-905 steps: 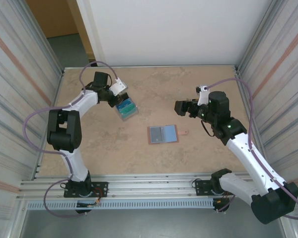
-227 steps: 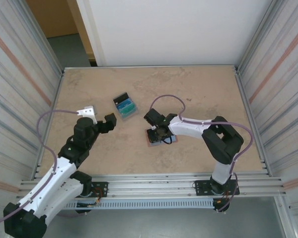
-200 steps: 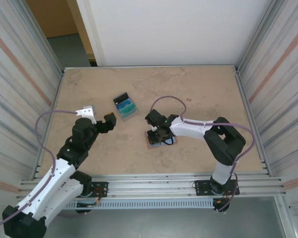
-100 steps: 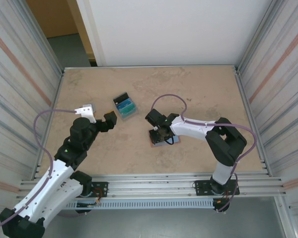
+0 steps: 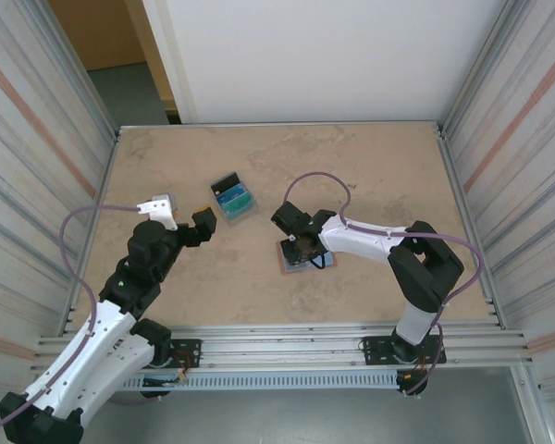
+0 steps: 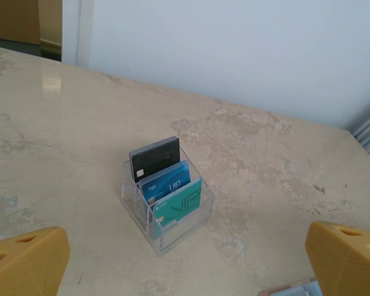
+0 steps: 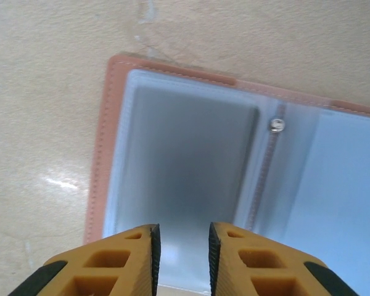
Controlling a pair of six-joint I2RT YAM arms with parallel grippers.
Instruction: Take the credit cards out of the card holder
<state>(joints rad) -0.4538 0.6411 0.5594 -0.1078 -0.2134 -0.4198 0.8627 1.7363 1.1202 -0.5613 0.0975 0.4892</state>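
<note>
The card holder [image 5: 305,260], a salmon-pink wallet, lies open on the table with its blue-grey pockets [image 7: 191,148] facing up. My right gripper [image 5: 302,246] points down onto it. Its fingertips [image 7: 182,240] hover over the left pocket, a narrow gap apart, with nothing between them. The credit cards [image 6: 166,188], one black, one blue and one teal, stand upright in a clear plastic rack [image 5: 233,200] to the wallet's upper left. My left gripper [image 5: 189,223] hangs wide open and empty in front of that rack, its fingertips [image 6: 185,262] spread well apart.
A small metal snap stud [image 7: 275,125] sits at the wallet's fold. A corner of the wallet [image 6: 291,288] shows low in the left wrist view. Corrugated metal walls [image 5: 37,157] close both sides, and a white panel [image 5: 305,55] stands at the back.
My right gripper has come down over the wallet, and the wallet has turned a little under it. My left arm has drawn up and away from the card rack, its gripper now wide open.
</note>
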